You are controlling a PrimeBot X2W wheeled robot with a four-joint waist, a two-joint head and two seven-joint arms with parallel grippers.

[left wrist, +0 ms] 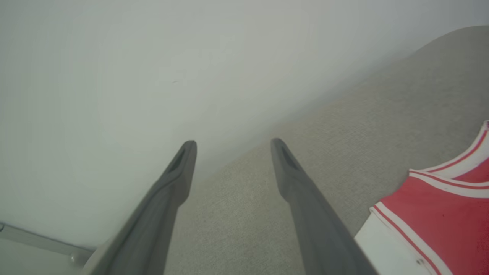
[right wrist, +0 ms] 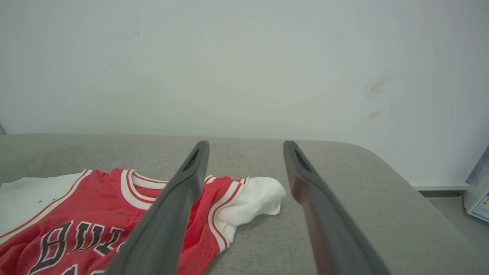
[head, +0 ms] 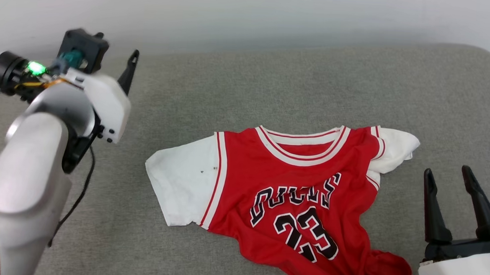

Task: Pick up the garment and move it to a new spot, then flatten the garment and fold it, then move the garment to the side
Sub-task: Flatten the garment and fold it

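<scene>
The red garment point(head: 292, 198) lies front up on the grey surface, its black letters and number showing. One white sleeve is spread flat at the left; the other white sleeve point(head: 395, 149) is bunched at the right, and the hem is crumpled near the bottom. My left gripper point(left wrist: 233, 145) hovers open, raised to the left of the garment point(left wrist: 439, 214), holding nothing. My right gripper point(head: 450, 175) stands open just right of the garment point(right wrist: 95, 214), empty, fingers pointing up the head view. In the right wrist view its fingers point(right wrist: 191, 179) frame the bunched sleeve point(right wrist: 256, 202).
The grey padded surface point(head: 273, 84) runs back to a pale wall point(head: 235, 11). Its rounded far right corner point(right wrist: 366, 152) drops off toward the floor, where a pale box point(right wrist: 477, 191) stands. A black cable hangs from my left forearm point(head: 38, 152).
</scene>
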